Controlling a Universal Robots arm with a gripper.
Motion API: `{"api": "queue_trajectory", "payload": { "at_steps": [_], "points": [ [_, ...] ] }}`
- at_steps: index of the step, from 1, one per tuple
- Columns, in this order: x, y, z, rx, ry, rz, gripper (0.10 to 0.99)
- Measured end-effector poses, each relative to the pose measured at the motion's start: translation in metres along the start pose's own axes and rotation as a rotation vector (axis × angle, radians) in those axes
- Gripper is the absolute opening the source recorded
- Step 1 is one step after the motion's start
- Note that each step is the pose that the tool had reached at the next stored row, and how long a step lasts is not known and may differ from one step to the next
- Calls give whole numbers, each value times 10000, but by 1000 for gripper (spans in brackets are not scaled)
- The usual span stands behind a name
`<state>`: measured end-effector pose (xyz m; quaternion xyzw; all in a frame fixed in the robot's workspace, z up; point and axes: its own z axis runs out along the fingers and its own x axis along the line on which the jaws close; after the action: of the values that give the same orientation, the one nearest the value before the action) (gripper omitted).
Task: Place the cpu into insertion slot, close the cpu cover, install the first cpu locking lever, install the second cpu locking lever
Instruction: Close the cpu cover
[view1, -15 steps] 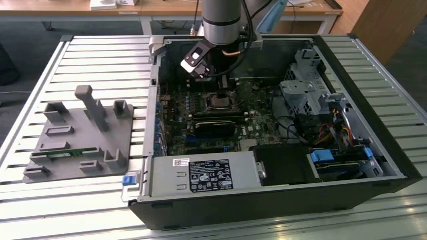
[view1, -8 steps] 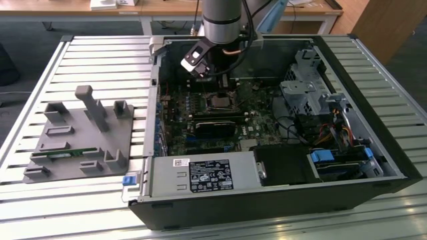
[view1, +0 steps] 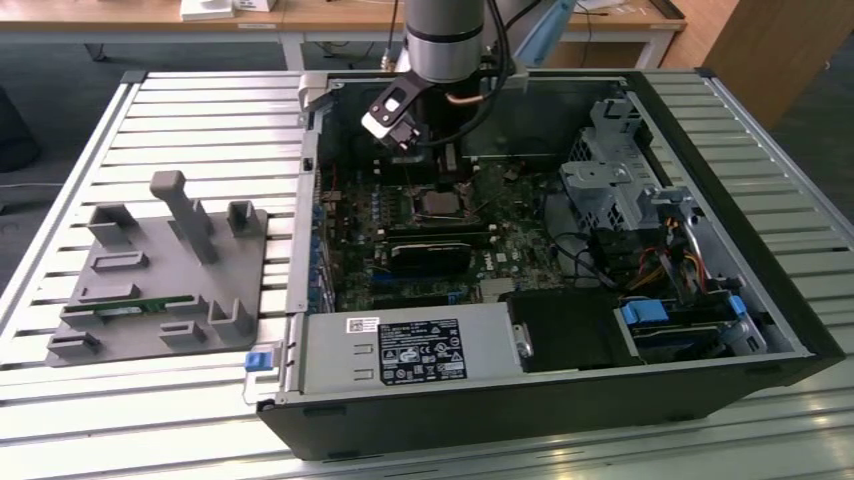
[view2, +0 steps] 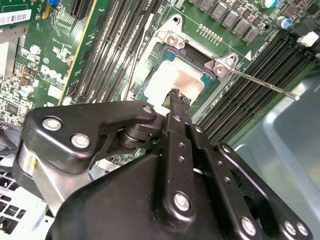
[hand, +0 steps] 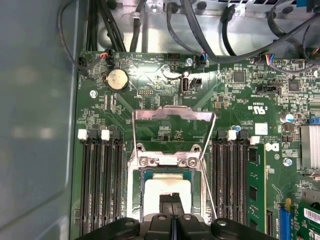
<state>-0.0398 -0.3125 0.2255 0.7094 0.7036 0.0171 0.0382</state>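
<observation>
The cpu (view2: 176, 79), a pale metal-topped square, lies flat in the insertion slot (hand: 141, 192) on the green board; in the exterior view the slot (view1: 438, 203) sits mid-board. My gripper (view2: 177, 96) hangs just above the chip's near edge, and in the first wrist view the gripper (hand: 172, 199) has its two black fingers pressed together with nothing between them. The cpu cover (hand: 172, 114) stands swung up and open behind the socket. A thin locking lever (view2: 265, 85) sticks out free beside the socket. The arm (view1: 441, 40) reaches down into the open case.
Memory slots (hand: 100, 185) flank the socket on both sides. A green card (view1: 434, 250) stands just in front of it. The drive cage (view1: 614, 180), cables and power supply (view1: 407, 350) fill the case. A grey fixture (view1: 160, 270) stands outside at the exterior view's left.
</observation>
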Motion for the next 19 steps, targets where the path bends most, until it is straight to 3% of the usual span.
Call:
{"api": "queue_trajectory", "payload": {
  "at_steps": [10, 13, 16, 19],
  "points": [
    [-7, 9, -114, 83, 4, -1, 106],
    [-44, 10, -127, 87, 110, 7, 106],
    [-81, 12, -143, 87, 285, 20, 106],
    [-82, 12, -144, 89, 283, 21, 106]
  ]
}}
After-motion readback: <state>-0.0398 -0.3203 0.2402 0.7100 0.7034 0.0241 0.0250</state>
